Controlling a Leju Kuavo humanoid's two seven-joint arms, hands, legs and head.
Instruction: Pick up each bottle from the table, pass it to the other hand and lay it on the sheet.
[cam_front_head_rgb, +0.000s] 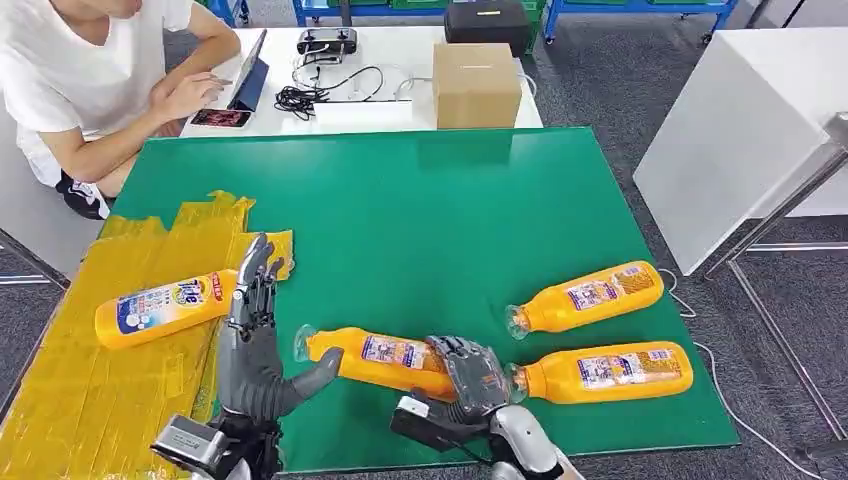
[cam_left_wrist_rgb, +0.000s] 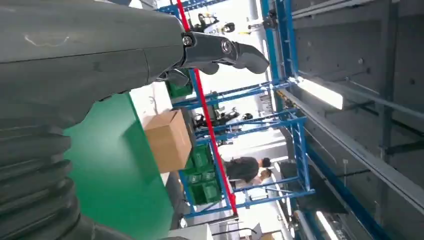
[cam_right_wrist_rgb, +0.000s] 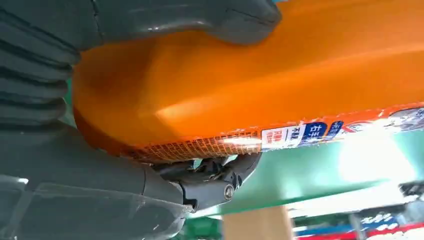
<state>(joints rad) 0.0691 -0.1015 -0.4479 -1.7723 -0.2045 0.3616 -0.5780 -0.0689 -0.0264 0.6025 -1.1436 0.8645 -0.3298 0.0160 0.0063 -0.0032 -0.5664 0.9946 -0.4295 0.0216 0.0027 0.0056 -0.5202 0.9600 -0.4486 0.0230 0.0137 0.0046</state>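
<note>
Within right hand (cam_front_head_rgb: 470, 378), orange bottle (cam_front_head_rgb: 385, 358)

Green worktop (cam_front_head_rgb: 420, 210), right hand (cam_front_head_rgb: 468, 378) gripping an orange bottle (cam_front_head_rgb: 375, 357), left hand (cam_front_head_rgb: 255, 330) open beside it, another bottle (cam_front_head_rgb: 165, 308) on the yellow sheet (cam_front_head_rgb: 90, 390) left of it

Sheet (cam_front_head_rgb: 90, 400) on bench (cam_front_head_rgb: 420, 210), near left. One bottle (cam_front_head_rgb: 165, 308) lying on sheet. Left hand (cam_front_head_rgb: 255, 345) just right of it, at sheet edge. Held bottle (cam_front_head_rgb: 375, 357) near centre, right hand (cam_front_head_rgb: 470, 380) on its right end. Two more bottles right: farther bottle (cam_front_head_rgb: 588, 296), nearer bottle (cam_front_head_rgb: 600, 371). Box (cam_front_head_rgb: 476, 84) beyond far edge.
</note>
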